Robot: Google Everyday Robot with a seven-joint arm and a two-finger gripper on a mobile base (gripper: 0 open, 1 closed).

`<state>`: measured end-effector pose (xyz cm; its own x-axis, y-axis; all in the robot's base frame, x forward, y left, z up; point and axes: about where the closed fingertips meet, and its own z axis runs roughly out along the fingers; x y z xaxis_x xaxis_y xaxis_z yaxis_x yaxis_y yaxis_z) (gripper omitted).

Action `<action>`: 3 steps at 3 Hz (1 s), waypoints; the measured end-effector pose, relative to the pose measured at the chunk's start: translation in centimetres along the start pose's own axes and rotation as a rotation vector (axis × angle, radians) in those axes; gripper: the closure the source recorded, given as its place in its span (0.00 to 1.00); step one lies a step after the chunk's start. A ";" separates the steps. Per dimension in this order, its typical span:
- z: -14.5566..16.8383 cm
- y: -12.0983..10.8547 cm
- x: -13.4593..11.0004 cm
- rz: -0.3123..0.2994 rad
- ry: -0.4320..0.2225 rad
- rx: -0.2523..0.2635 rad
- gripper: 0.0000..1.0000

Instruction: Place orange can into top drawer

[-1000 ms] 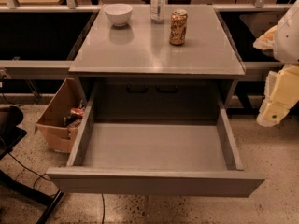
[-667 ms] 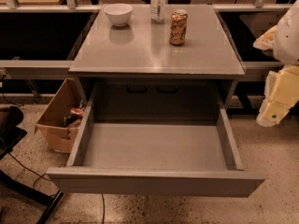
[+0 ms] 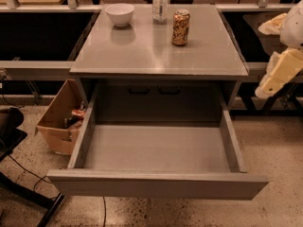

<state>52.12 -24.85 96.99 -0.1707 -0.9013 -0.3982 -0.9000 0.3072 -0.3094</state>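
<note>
**Orange can upright on the cabinet top, drawer pulled out below**

The orange can point(image 3: 181, 27) stands upright on the flat top of the grey cabinet point(image 3: 142, 56), toward the far side and a little right of centre. Its silver top faces up and its patterned label faces the near side. Just beyond it, to the left, stands a taller clear bottle point(image 3: 160, 4), close to the can but apart from it. Farther left, near the far left corner of the top, sits a white bowl point(image 3: 120, 14), well apart from the can.

Below the cabinet top, the top drawer point(image 3: 156, 150) is pulled far out toward the near side. Its flat grey floor shows from wall to wall, and its plain front panel runs across the near edge. Two dark handle-like openings show on the back face behind the drawer.

The gripper point(image 3: 274, 77) is at the far right edge of the scene, at the end of the cream-coloured arm. It hangs to the right of the cabinet, above the level of the top, and is well apart from the can and from the drawer. I cannot tell whether it is open or closed, and nothing shows in its hold.

On the speckled floor point(image 3: 279, 150), left of the drawer, a brown cardboard box point(image 3: 59, 122) sits open with some small items inside, just beside the drawer's left wall.
</note>
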 end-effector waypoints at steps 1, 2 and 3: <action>4.2 -7.1 -0.9 0.083 -0.145 0.035 0.00; 7.2 -12.4 -1.7 0.159 -0.319 0.095 0.00; 8.8 -16.2 -2.2 0.207 -0.490 0.189 0.00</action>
<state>70.63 -25.18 95.25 -0.0894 -0.5826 -0.8078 -0.7719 0.5531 -0.3135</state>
